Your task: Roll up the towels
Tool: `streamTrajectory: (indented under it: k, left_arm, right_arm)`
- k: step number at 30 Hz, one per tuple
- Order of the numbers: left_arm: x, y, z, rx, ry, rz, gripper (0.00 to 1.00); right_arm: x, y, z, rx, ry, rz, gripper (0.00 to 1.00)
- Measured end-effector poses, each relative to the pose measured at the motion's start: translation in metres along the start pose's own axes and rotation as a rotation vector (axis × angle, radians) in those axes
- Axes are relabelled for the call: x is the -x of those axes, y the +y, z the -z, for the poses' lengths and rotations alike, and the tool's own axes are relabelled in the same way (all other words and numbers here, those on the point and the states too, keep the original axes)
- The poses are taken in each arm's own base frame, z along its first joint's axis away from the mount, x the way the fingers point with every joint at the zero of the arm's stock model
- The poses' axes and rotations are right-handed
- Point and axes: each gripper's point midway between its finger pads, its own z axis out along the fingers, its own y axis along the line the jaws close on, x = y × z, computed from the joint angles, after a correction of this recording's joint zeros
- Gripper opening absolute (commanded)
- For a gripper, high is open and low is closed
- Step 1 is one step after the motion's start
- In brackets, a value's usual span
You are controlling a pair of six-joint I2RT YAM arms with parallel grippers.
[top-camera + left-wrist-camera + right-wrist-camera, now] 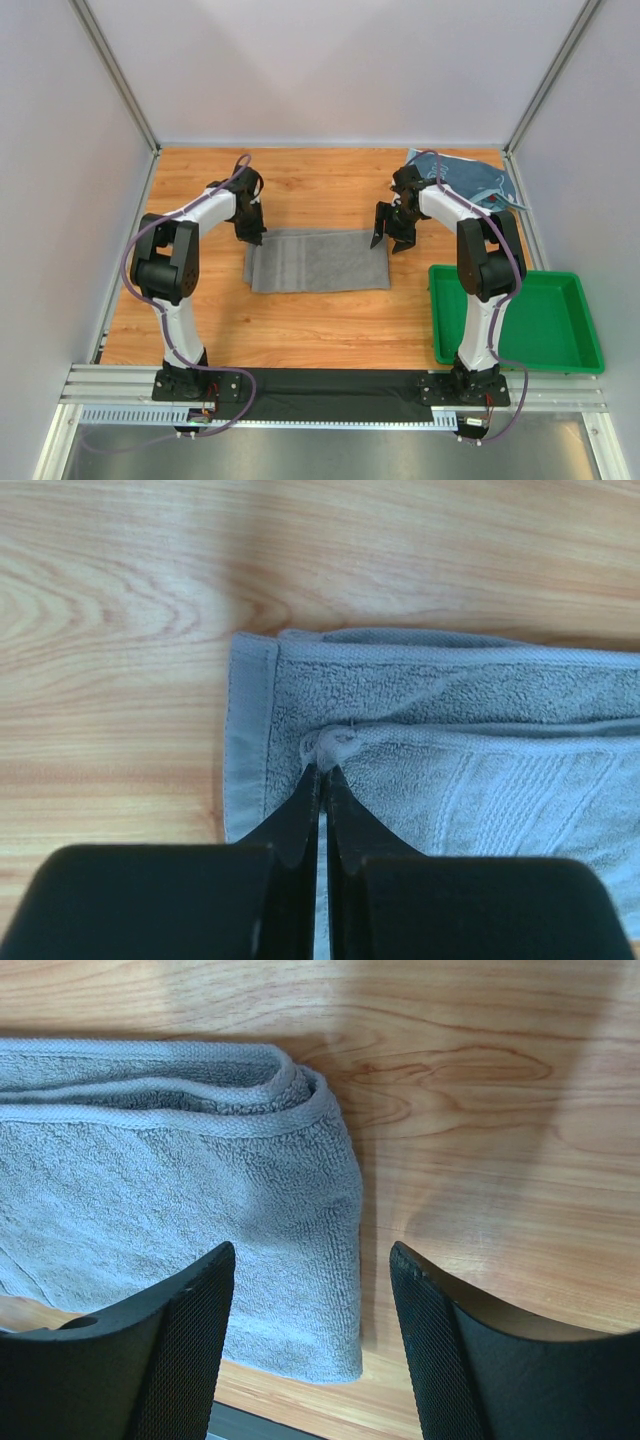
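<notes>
1. Nearest, by the near right corner of the wooden table (pixel 300 320), sits a shallow rectangular green plastic tray (pixel 545 320). Nothing shows inside it, though the right arm hides a strip of its left side. It is probably where finished rolls are to go.
2. In the middle of the table lies a grey terry-cloth towel (pixel 318 260) (pixel 150 1190). It is folded into a long strip with its long sides running left to right, flat and not yet rolled.
3. The left gripper (pixel 250 232) (pixel 322 772) is at the towel's left short end, its fingers pressed together on a small pucker of the upper layer's hem. That pinch looks meant to straighten the fold there.
4. The right gripper (pixel 392 238) (pixel 311 1255) hangs over the towel's right short end with its fingers wide apart, holding nothing. One finger is above cloth, the other above bare wood. It probably stands ready to pin or tension that end.
5. Farthest, at the far right corner, lies a crumpled light blue cloth heap (pixel 470 178), held by neither gripper. How many towels are in it cannot be told.
</notes>
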Motion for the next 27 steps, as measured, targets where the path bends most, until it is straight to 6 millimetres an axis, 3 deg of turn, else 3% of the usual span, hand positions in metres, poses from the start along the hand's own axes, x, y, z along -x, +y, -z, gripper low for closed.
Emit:
streamTrajectory:
  k: [5, 11, 14, 22, 27]
  left_arm:
    - [0.001, -0.008, 0.022, 0.0, -0.021, -0.022, 0.0]
    - [0.026, -0.029, 0.065, -0.047, -0.113, -0.052, 0.0]
    - [0.036, -0.032, 0.078, -0.054, -0.139, -0.062, 0.0]
    - [0.039, -0.027, 0.085, -0.015, -0.139, -0.081, 0.0]
    - [0.045, -0.022, 0.074, 0.022, -0.13, -0.089, 0.0]
  right_arm:
    - [0.0, 0.0, 0.0, -0.001, 0.0, 0.0, 0.65]
    - [0.0, -0.001, 0.0, -0.003, 0.002, -0.001, 0.65]
    - [0.0, 0.0, 0.001, -0.002, 0.0, -0.001, 0.65]
    - [0.0, 0.001, 0.005, 0.001, -0.008, 0.002, 0.65]
    - [0.0, 0.001, 0.005, 0.001, -0.007, 0.001, 0.65]
